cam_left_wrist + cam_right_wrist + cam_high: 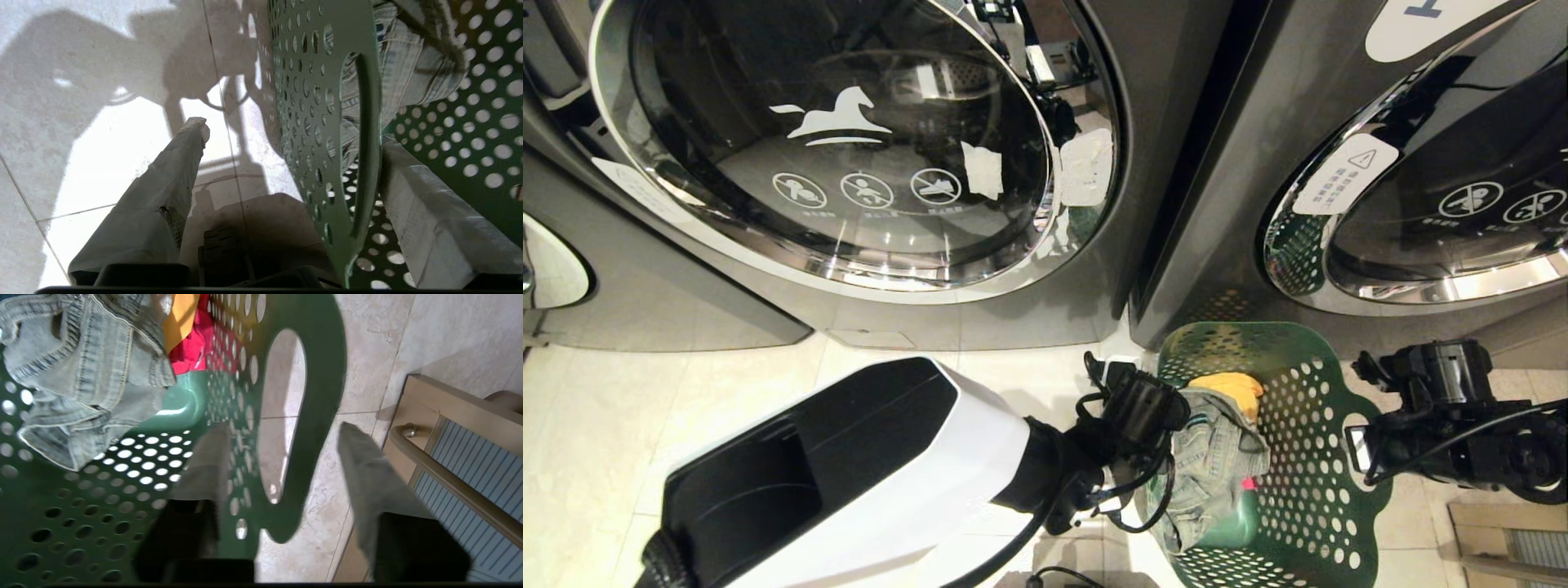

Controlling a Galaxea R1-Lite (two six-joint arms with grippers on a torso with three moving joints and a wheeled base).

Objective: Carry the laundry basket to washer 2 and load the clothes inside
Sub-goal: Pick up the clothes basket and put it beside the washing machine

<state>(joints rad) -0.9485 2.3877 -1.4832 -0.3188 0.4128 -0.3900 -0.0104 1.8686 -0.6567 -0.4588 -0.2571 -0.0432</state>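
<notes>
— Both claws are sitting at the laundry basket [1307,457], one on each handle side. That left gripper [286,163] is standing wide apart, one finger [171,171] outside over the floor tiles [102,155], the other inside, the handle wall passing between them without being pinched.

— And the right gripper [282,465]?

— Apart as well. Its fingers [367,473] are straddling the oval handle cut-out, one inside the basket, one outside, not clamping the plastic that I can see.

— Where's the basket sitting?

— On the floor, near the foot of the two dark grey washers, just in front of the gap between them, more under the right-hand one.

— Clothes?

— In the basket. Denim trousers [1217,465] are lying on top toward the left wall, a yellow cloth piece [1233,388] is poking out on the far side of them, and a red-pink cloth piece [192,347] is showing beneath.

— Any writing?

— The left washer [1160,163] is showing a white horse logo [837,118] on its glass door, three round prohibition symbols below it with captions too small to read. The right washer [1282,147] is carrying a white warning sticker [1346,173] with a triangle, and a white label [1421,20] at the top edge, cut off, so I can't read its numeral.
</notes>
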